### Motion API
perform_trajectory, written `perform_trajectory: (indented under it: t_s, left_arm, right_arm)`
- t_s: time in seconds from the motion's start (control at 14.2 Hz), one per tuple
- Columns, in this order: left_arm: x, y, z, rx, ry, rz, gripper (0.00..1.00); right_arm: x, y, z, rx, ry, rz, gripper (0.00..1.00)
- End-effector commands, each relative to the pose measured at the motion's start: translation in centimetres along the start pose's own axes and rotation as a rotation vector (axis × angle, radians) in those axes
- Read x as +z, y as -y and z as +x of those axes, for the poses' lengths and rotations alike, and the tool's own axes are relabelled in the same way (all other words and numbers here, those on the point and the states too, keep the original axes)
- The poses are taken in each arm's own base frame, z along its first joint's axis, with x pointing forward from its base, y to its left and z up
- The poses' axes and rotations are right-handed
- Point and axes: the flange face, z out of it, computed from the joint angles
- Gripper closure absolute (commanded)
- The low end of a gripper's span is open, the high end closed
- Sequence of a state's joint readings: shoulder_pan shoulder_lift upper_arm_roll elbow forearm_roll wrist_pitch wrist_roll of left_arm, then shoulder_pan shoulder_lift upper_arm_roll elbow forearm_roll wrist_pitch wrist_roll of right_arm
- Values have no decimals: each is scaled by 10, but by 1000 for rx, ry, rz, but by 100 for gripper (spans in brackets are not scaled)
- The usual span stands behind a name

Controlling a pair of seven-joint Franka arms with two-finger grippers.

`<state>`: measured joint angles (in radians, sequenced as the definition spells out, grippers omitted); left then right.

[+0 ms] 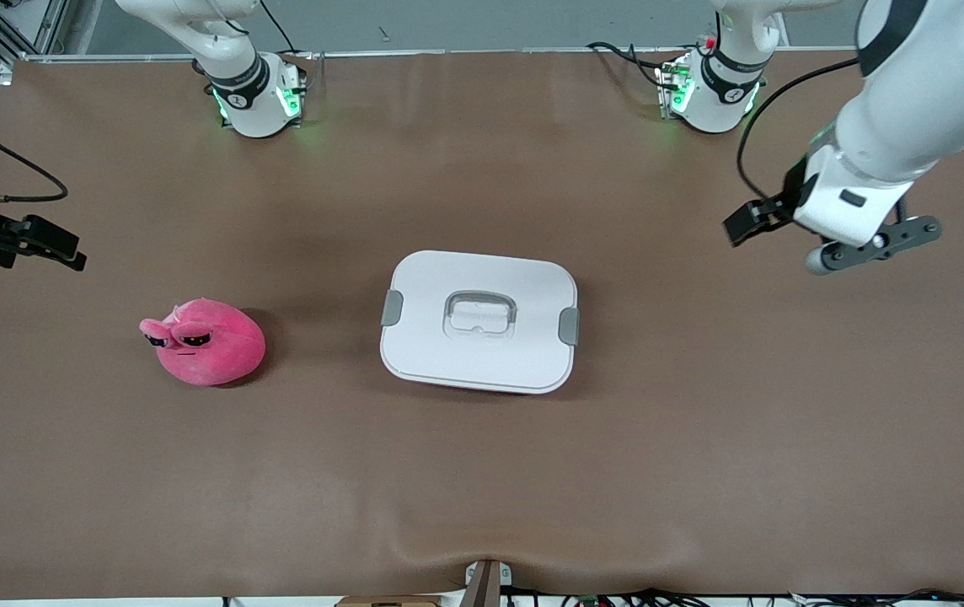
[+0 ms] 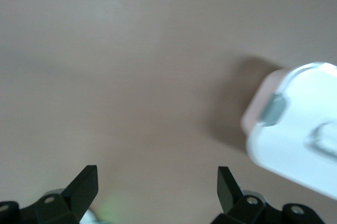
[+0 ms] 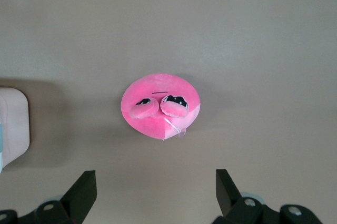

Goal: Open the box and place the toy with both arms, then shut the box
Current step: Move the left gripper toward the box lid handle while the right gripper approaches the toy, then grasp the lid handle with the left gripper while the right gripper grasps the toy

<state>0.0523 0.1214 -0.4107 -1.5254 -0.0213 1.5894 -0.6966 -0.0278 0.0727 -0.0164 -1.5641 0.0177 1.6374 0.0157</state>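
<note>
Box (image 1: 479,321), lid on, sits mid-table, long axis running arm to arm; toy (image 1: 206,341) beside it toward the right arm. Left gripper (image 1: 827,232) and right gripper (image 1: 23,240) hover at the table's ends, jaws apart, each nearest its own clip.

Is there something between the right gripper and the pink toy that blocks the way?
Nothing visible does. The right gripper is open over bare table, the toy lies uncovered, and the box sits apart.

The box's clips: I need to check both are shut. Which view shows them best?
The front view: the whole box shows, lid on, a grey clip at each end. The left wrist view catches one blurred end with one clip; the right wrist view only a corner.
</note>
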Motion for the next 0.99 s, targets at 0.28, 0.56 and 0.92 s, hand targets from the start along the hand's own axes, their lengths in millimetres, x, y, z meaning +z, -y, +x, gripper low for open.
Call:
perform_trajectory:
  t_s: [0.28, 0.56, 0.92]
  left_arm:
    - [57, -120, -31, -355, 21, -134, 0]
    - [125, -190, -59, -610, -11, -151, 0]
    - [207, -255, -113, -764, -97, -146, 0]
  right_arm:
    - [40, 9, 22, -18, 5, -10, 0]
    - [97, 39, 42, -58, 50, -8, 0]
    - [156, 52, 47, -85, 52, -8, 0]
